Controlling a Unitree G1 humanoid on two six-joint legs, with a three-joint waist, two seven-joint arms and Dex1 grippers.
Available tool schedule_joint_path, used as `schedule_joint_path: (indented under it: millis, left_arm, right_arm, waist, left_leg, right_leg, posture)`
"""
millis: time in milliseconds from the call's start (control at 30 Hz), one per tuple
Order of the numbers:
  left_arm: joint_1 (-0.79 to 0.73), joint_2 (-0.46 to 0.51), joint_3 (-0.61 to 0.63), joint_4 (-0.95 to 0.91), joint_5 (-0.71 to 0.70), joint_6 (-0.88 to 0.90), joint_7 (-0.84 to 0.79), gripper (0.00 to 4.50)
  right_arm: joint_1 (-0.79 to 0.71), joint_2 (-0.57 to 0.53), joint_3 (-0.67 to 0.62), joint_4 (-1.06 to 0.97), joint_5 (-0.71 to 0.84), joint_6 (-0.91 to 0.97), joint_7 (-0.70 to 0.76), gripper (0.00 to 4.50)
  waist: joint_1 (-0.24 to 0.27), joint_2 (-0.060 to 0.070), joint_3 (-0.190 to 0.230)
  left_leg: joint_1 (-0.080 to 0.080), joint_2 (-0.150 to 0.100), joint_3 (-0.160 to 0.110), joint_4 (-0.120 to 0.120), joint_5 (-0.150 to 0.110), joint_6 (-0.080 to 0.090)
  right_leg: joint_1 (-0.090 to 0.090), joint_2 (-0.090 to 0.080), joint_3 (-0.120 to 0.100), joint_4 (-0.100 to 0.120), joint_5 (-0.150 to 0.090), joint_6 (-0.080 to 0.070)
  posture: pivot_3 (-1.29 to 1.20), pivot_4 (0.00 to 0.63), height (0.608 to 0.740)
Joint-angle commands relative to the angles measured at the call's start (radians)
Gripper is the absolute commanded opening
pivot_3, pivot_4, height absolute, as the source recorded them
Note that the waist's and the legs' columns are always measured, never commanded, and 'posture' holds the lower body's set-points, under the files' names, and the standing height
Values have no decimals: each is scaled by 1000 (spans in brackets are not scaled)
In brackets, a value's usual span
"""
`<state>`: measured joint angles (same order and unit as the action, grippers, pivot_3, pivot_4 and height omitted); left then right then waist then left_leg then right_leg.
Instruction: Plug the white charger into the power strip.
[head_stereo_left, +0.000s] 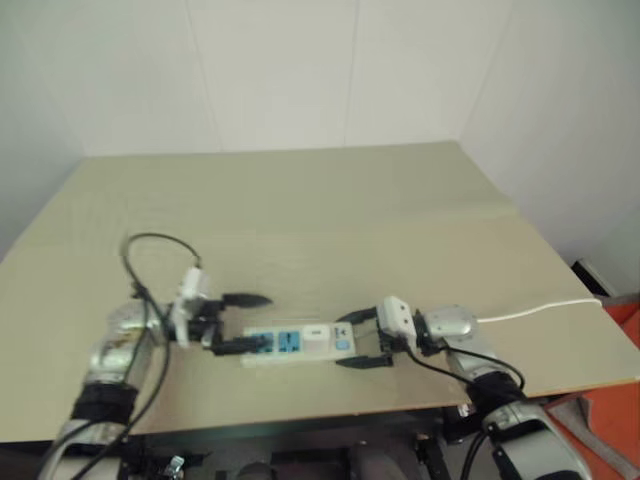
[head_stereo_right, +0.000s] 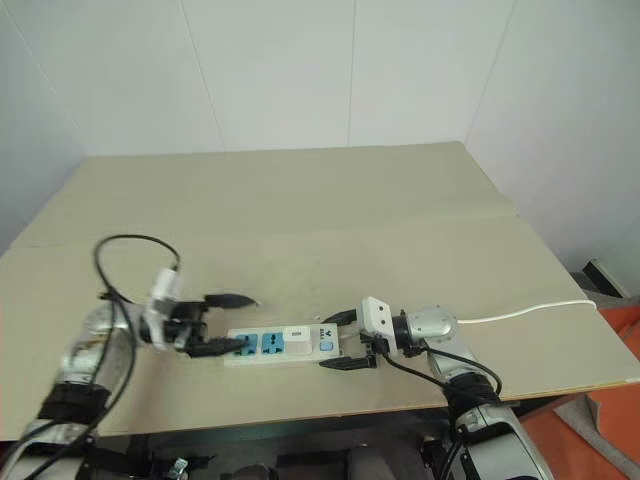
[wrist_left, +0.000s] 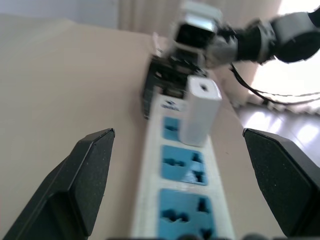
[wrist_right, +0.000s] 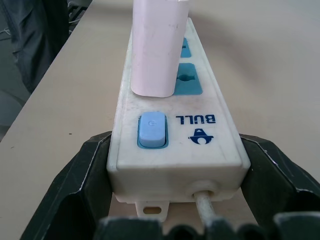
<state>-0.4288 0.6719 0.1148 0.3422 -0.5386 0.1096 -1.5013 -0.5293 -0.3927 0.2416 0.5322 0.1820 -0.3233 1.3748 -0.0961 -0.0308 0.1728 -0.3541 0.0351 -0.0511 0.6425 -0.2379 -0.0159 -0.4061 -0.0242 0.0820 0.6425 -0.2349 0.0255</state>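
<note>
The white charger (wrist_left: 200, 111) stands upright in the power strip (head_stereo_right: 285, 346), seated in the socket next to the blue switch (wrist_right: 151, 130); the other two blue sockets, toward the strip's far end from the switch, are bare. The strip lies flat on the worktop (head_stereo_right: 330, 215), near the front edge and about midway between the left and right edges, running lengthwise along that front edge. Its switch end points toward the right edge, and a white cable (head_stereo_right: 530, 311) leaves that end and runs off over the right edge of the worktop.

The right gripper (head_stereo_right: 345, 341) sits at the switch end of the strip, its two black fingers (wrist_right: 82, 185) set on either side of the strip's body. In the right wrist view the fingers lie against or just beside the strip's two long sides, so the strip is braced between them, with the cable coming out between the fingers.

The left gripper (head_stereo_right: 225, 323) is at the opposite end of the strip, pointing along it toward the charger. Its fingers (wrist_left: 82, 175) are spread wide and hold nothing: one stands clear above the worktop behind the strip, the other lies at the strip's bare end, and whether it touches there cannot be told. The charger stands apart from both of these fingers, with the two bare sockets between it and them.
</note>
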Motion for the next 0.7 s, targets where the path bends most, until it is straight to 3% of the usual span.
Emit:
schedule_joint_path:
  millis: [33,100,367,567,700]
  left_arm:
    - [-33,55,106,58,-25,-24,18,4500]
    - [-37,67,131,72,-26,-25,22,4500]
    - [15,54,157,12,-32,-39,51,4500]
    - [36,83,187,-27,-42,-19,60,4500]
    - [65,126,177,-27,-9,-45,34,4500]
  right_arm:
    - [-9,-11,-4,0,-5,72,-9,4138]
    - [-9,-12,-9,-11,-6,71,-16,4439]
    - [46,-52,-64,-151,34,82,-49,4439]
    - [130,-282,-163,-460,140,186,26,4439]
    - [173,-429,-248,-543,186,222,54,4439]
  waist:
    - [0,0,1]
    - [2,0,5]
    - [17,-2,11]
    - [38,1,15]
    - [48,1,15]
  left_leg:
    - [0,0,0,0,0,0]
    - [-1,0,0,0,0,0]
    - [-20,0,0,1,1,-1]
    - [-27,-1,0,1,1,-1]
    - [-30,-1,0,1,0,-2]
  right_leg:
    - [0,0,0,0,0,0]
    - [-1,0,0,0,-1,-1]
    - [-20,-1,0,2,2,0]
    - [-24,-3,-1,-1,2,1]
    - [-26,-3,-3,-3,1,1]
  posture:
    - [0,150,740]
    - [0,150,740]
    - [0,150,740]
    - [0,150,740]
    - [0,150,740]
